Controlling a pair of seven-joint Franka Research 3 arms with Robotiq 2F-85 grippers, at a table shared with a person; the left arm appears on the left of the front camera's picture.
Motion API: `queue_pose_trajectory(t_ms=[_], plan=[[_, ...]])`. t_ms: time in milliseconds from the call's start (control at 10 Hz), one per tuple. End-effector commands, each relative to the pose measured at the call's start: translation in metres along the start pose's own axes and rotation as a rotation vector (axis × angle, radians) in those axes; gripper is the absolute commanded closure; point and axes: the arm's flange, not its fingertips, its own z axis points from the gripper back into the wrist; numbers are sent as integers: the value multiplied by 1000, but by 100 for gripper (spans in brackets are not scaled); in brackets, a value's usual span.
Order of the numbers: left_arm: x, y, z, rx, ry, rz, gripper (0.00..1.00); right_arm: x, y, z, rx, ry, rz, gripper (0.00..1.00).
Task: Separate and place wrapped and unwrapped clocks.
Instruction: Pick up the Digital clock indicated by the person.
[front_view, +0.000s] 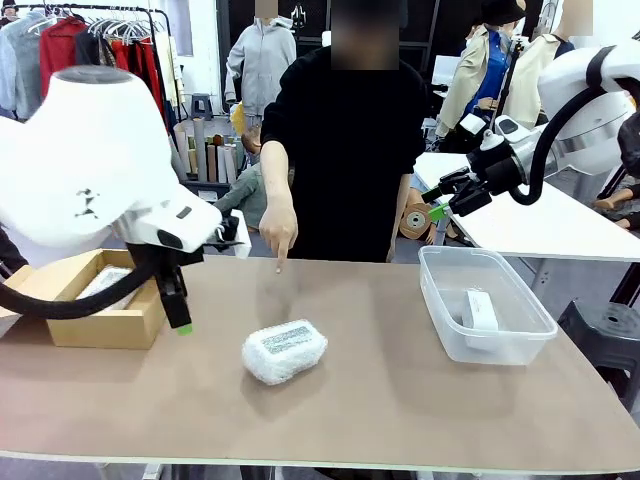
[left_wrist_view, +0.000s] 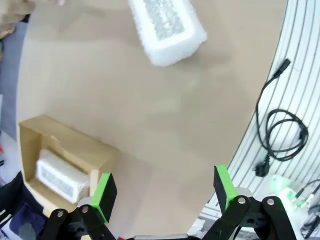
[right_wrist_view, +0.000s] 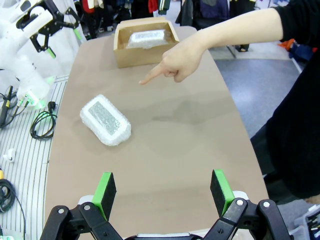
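One wrapped clock (front_view: 284, 351) mid-table, pointing hand (front_view: 279, 232) beyond, box (front_view: 110, 326) left, tub (front_view: 438, 305) right.

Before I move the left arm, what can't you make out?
- Front view: boxed bubble-wrap bundle mostly hidden by the wall of the cardboard box and the left arm's cable.
- Left wrist view: loose bubble-wrap bundle cut off by the top edge; label print too small.
- Front view: bare white block in the clear tub too small for detail.
- Front view: whether the person's hand touches the table is unclear.
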Motion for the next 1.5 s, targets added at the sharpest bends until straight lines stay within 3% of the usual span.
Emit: queue_pose_trajectory(t_ms=[0,200,600,1100,1400], plan=[[18,15,-24,-57,-45,-3,0,1,0,1,-3,6,9,0],[48,27,-45,-94,-43,-3,0,1,0,1,-3,6,9,0],[104,18,-79,-149,14,49,0,1,0,1,-3,6,9,0],[98,18,-79,-146,-12,23,0,1,0,1,-3,6,9,0],[117,13,-82,-89,21,85,0,1,0,1,-3,6,9,0]])
